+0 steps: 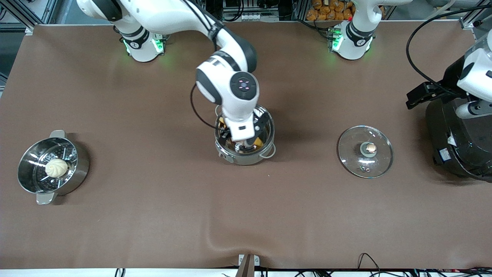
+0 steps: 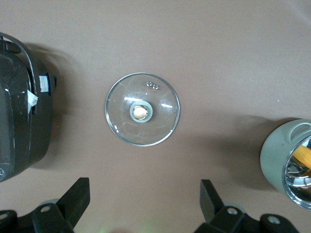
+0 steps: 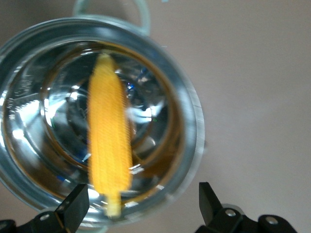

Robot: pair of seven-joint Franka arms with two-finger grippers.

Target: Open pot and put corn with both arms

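Note:
The steel pot [image 1: 246, 158] stands uncovered in the middle of the table. The yellow corn [image 3: 109, 141] lies inside it on the bottom, and a bit of it shows in the front view [image 1: 258, 143]. My right gripper [image 3: 143, 194] hangs open and empty just above the pot's rim [image 3: 192, 111], apart from the corn. The glass lid [image 1: 365, 151] with its copper knob lies flat on the table toward the left arm's end. My left gripper [image 2: 144, 204] is open and empty, high above the table beside the lid [image 2: 142, 109]. The pot also shows in the left wrist view [image 2: 286, 165].
A big black cooker [image 1: 457, 142] stands at the left arm's end of the table, with the left arm [image 1: 476, 73] above it. A steamer pot [image 1: 78, 169] holding a white bun [image 1: 56, 168] stands at the right arm's end.

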